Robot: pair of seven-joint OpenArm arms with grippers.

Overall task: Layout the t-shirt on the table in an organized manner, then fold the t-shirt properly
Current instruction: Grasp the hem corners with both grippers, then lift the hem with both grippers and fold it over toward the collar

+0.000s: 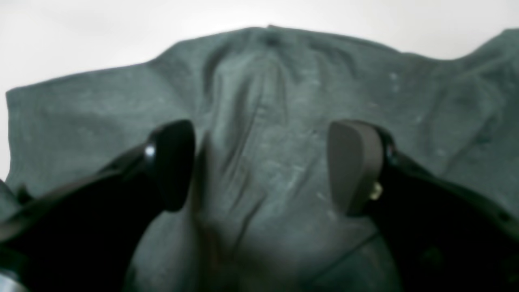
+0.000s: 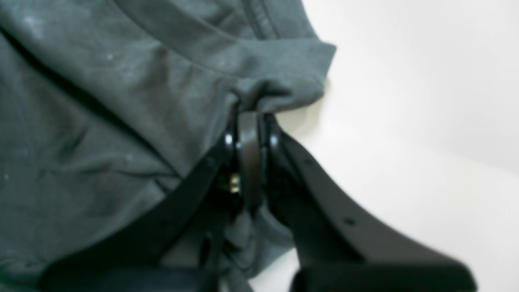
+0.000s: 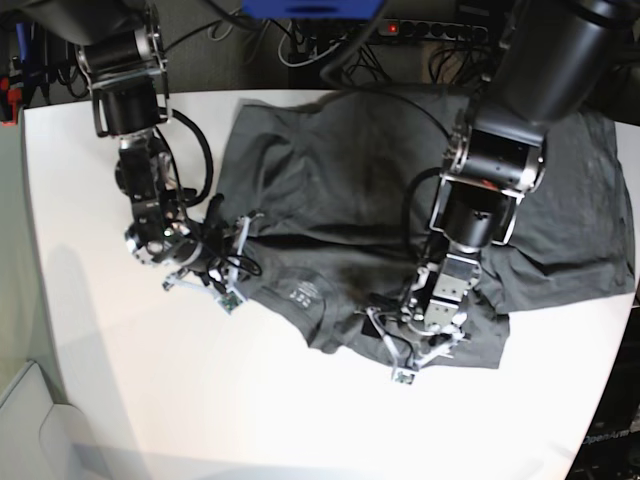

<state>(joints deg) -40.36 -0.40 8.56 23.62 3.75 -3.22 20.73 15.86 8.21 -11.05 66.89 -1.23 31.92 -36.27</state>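
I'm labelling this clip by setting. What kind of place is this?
Probably a robotics lab or workshop bench: two robot arms work a t-shirt on a white table, and behind its far edge sit a power strip and tangled cables.

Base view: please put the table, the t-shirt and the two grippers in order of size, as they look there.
1. The table, largest.
2. The t-shirt.
3. The left gripper and the right gripper: both small and look alike, so I do not rank them.

Both wrist views are blurred — the t-shirt [image 3: 400,190] perhaps runs past the base view's right edge.
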